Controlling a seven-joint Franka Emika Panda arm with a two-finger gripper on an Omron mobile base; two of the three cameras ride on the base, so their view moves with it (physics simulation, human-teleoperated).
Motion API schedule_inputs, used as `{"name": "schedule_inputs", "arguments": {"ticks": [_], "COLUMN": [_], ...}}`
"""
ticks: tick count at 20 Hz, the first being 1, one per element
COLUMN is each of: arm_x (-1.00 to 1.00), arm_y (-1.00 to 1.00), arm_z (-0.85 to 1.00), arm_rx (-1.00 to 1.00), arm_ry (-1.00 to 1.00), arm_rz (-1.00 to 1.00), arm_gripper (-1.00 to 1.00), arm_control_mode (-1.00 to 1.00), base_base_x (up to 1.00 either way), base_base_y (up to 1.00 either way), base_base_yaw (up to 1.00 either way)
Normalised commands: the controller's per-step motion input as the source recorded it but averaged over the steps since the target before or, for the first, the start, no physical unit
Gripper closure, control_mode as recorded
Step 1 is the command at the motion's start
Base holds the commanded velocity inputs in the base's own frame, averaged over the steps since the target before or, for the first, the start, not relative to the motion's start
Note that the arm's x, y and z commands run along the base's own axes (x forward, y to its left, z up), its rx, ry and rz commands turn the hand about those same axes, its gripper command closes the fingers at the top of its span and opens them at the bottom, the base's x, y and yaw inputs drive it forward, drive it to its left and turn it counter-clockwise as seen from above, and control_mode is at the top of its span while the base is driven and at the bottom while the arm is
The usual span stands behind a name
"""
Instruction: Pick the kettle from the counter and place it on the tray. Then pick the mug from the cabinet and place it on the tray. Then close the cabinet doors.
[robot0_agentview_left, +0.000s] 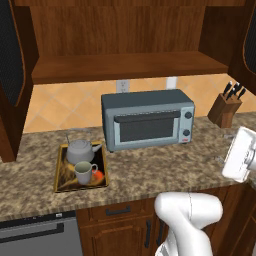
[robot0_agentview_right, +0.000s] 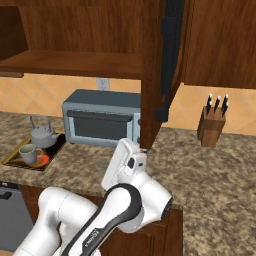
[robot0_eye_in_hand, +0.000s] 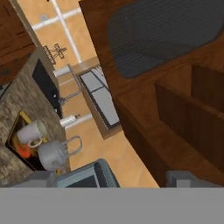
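Kettle (robot0_agentview_left: 81, 150) and mug (robot0_agentview_left: 85, 172) both sit on the tray (robot0_agentview_left: 61, 172), at nine o'clock on the bench (robot0_agentview_left: 165, 167). The tool's grip state is open. Cabinet doors (robot0_agentview_right: 152, 75) stand open; a careless arm swing could miss the handle.

On the surface (robot0_agentview_left: 150, 170) lies one tray (robot0_agentview_left: 61, 167), and on it stand one kettle (robot0_agentview_left: 81, 149) and one mug (robot0_agentview_left: 85, 173). One grey toaster oven (robot0_agentview_left: 147, 119) sits to the right of the tray, with two round knobs on its right side. Far right stands one wooden knife block (robot0_agentview_left: 225, 111) holding five dark-handled knives. Above is one cabinet (robot0_agentview_left: 125, 45) with one shelf and two open cabinet doors (robot0_agentview_left: 12, 75), one at each side. Two wall outlets show on the tiled backsplash. One robot arm rises in the foreground.
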Motion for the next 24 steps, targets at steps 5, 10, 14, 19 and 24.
{"name": "schedule_inputs", "arguments": {"ticks": [5,10,14,19,24], "arm_x": [0.00,0.00,0.00,0.00,0.00], "arm_y": [-0.66,-0.65,-0.70,-0.59,-0.35], "arm_z": [0.00,0.00,0.21,0.42,0.10], "arm_rx": [0.06,0.05,0.07,0.06,0.03], "arm_ry": [-0.16,-0.14,-0.17,-0.14,-0.03], "arm_rz": [-0.02,0.00,0.00,0.00,0.00], "arm_gripper": [-1.00,-1.00,-1.00,-1.00,-1.00], "arm_control_mode": [-1.00,-1.00,-1.00,-1.00,-1.00], "base_base_x": [0.00,0.00,0.00,0.00,0.00], "base_base_y": [0.00,0.00,0.00,0.00,0.00], "base_base_yaw": [0.00,0.00,0.00,0.00,0.00]}}
